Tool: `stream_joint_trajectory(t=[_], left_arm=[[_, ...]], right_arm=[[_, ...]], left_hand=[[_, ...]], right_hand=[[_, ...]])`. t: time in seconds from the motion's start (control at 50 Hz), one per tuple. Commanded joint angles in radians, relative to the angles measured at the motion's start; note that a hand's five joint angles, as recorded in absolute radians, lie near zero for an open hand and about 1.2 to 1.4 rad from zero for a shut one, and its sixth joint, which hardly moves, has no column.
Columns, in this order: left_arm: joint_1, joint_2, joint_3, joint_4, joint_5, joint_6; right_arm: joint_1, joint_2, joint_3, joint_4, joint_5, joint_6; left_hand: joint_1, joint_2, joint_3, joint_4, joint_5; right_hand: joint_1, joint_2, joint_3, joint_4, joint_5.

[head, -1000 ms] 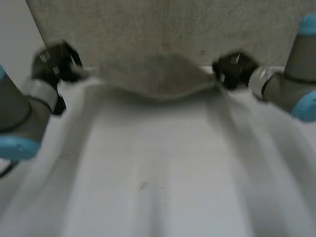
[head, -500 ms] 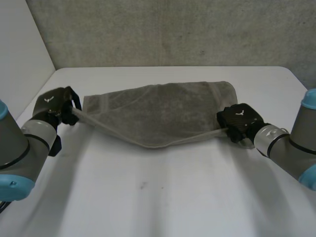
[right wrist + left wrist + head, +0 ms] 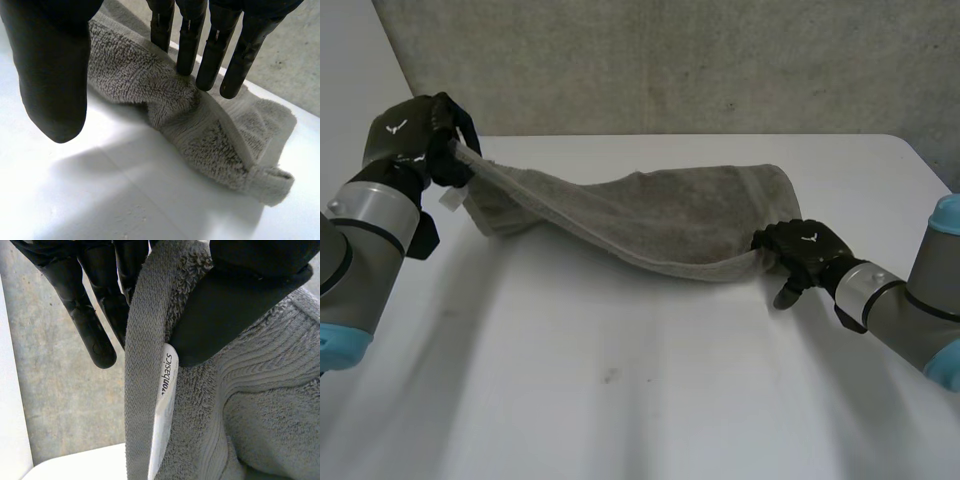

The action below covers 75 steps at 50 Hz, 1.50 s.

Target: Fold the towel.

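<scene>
There is one grey towel (image 3: pixel 650 215), across the middle of the frame, on one white table (image 3: pixel 620 400). One white label (image 3: pixel 162 407) sits at the towel's hem. There are two black hands: the left hand (image 3: pixel 415 135) at upper left, the right hand (image 3: pixel 800 255) at centre right. Two arms carry them: the left arm (image 3: pixel 360 250) at the left edge, the right arm (image 3: pixel 910 310) at lower right. One grey wall (image 3: pixel 670 60) runs along the top.

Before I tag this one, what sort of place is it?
Probably a robotics test bench, not a home: a white table against a rough concrete wall, with robot arms working one grey towel.
</scene>
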Motion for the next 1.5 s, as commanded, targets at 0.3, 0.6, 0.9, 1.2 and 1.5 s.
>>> stream_joint_trajectory(t=[0.3,0.6,0.9,1.2,1.5], left_arm=[[0.004,-0.010,0.031,-0.017,0.000,-0.001],[0.001,-0.016,0.028,-0.017,0.000,-0.001],[-0.002,-0.014,0.111,-0.068,0.000,-0.014],[-0.033,-0.011,0.205,-0.157,0.000,-0.017],[-0.039,-0.006,0.266,-0.195,-0.003,-0.019]], right_arm=[[-0.041,-0.054,-0.039,-0.001,0.028,0.140],[-0.084,-0.077,-0.042,0.025,0.065,0.138],[-0.075,-0.040,-0.030,0.114,0.041,0.140],[0.122,-0.025,-0.041,0.062,0.042,0.294],[0.229,0.104,-0.062,-0.098,0.142,0.402]], left_hand=[[0.197,0.178,0.179,0.178,0.189],[0.197,0.178,0.179,0.178,0.189],[0.197,0.178,0.179,0.178,0.189],[0.197,0.178,0.179,0.178,0.189],[0.197,0.178,0.179,0.178,0.189]], right_hand=[[-0.028,-0.063,-0.034,-0.037,0.006],[-0.303,-0.338,-0.308,-0.312,-0.269],[-0.284,-0.319,-0.289,-0.293,-0.250],[-0.260,-0.295,-0.266,-0.270,-0.226],[-0.140,-0.175,-0.146,-0.149,-0.106]])
